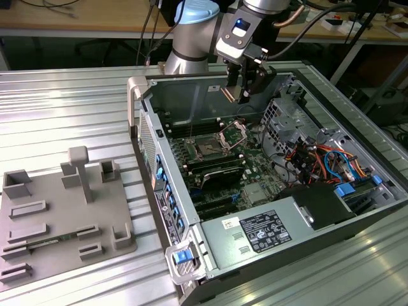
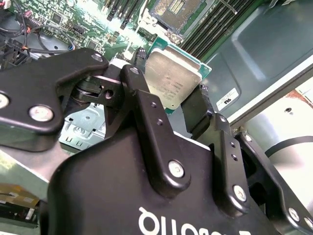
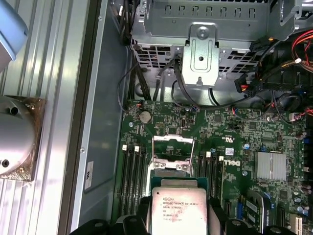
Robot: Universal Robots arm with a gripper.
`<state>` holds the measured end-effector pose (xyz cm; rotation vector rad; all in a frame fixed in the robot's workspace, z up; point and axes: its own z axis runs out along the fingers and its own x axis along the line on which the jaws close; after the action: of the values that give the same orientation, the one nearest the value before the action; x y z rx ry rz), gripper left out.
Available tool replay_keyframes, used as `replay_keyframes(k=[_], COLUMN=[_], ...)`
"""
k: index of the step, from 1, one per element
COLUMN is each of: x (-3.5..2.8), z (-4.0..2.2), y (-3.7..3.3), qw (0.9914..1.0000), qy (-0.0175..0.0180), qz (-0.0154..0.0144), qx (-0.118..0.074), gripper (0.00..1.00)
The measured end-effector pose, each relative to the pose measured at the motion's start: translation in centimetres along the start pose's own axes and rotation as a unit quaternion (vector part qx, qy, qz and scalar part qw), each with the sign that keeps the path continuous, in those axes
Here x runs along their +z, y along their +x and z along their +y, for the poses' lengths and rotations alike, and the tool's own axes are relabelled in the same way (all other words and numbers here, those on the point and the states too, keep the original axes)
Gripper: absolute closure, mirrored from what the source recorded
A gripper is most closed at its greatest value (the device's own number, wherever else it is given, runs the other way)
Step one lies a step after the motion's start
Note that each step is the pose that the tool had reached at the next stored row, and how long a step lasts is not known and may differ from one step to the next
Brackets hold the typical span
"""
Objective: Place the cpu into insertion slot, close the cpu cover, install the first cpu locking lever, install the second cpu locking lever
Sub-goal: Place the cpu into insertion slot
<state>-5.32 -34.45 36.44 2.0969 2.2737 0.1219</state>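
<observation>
A: Silver-grey metal face with a green border: the cpu (image 2: 172, 81) sits between the black fingers (image 2: 146, 115) of the gripper (image 2: 168, 93) in both wrist views. Jaw state?

B: Closed on the chip, one finger on each of two opposite edges. The first wrist view agrees: the cpu (image 3: 177, 210) is clamped with its printed face toward the camera.

A: Position against the insertion slot?

B: Not seated. In the exterior view the gripper (image 1: 244, 95) hangs over the open computer case (image 1: 136, 89), high above the motherboard (image 1: 255, 187). A tan sliver of the cpu (image 1: 228, 94) shows at the fingertips. The insertion slot (image 1: 209, 148) lies on the board below, well apart from the chip, with its gold contact field bare.

A: Cover?

B: Open. The cpu cover (image 1: 233, 132) stands tilted up from the slot's edge, on the side toward the exterior view's right. The second wrist view shows the insertion slot (image 2: 177, 10) beyond the chip, beside the long memory slots (image 2: 215, 29).

A: Anything else?

B: A grey moulded fixture plate (image 1: 64, 210) lies on the ribbed metal table (image 1: 64, 108), to the exterior view's left of the case and away from the arm.
</observation>
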Motion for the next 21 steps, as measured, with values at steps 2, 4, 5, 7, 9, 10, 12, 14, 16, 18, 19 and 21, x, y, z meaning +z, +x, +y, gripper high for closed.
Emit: replay_keyframes(k=[2, 4, 5, 7, 9, 10, 12, 14, 16, 18, 19, 21], x=[0.00, 0.01, 0.02, 0.04, 0.10, 0.13, 0.32, 0.57, 0.90, 1.22, 1.41, 1.81], z=[0.00, 0.00, 0.00, 0.00, -0.01, -0.01, -0.03, -0.05, -0.28, -0.48, -0.58, -0.80], y=[0.00, 0.01, 0.01, 0.03, 0.03, 0.03, 0.03, 0.03, 0.04, 0.05, 0.05, 0.06], qw=[1.00000, 0.99998, 0.99997, 0.99990, 0.99967, 0.99956, 0.99920, 0.99863, 0.99809, 0.99814, 0.99823, 0.99843], qy=[0.0000, -0.0001, -0.0002, -0.0003, -0.0005, -0.0006, -0.0008, -0.0010, -0.0013, -0.0011, -0.0011, -0.0011], qz=[-0.0002, -0.0005, -0.0007, -0.0013, -0.0022, -0.0026, -0.0036, -0.0047, -0.0055, -0.0054, -0.0053, -0.0049], qx=[0.003, 0.006, 0.008, 0.014, 0.025, 0.030, 0.040, 0.052, 0.062, 0.061, 0.059, 0.056], gripper=[0.45, 0.45, 0.45, 0.45, 0.45, 0.45, 0.45, 0.45, 0.45, 0.45, 0.45, 0.45])
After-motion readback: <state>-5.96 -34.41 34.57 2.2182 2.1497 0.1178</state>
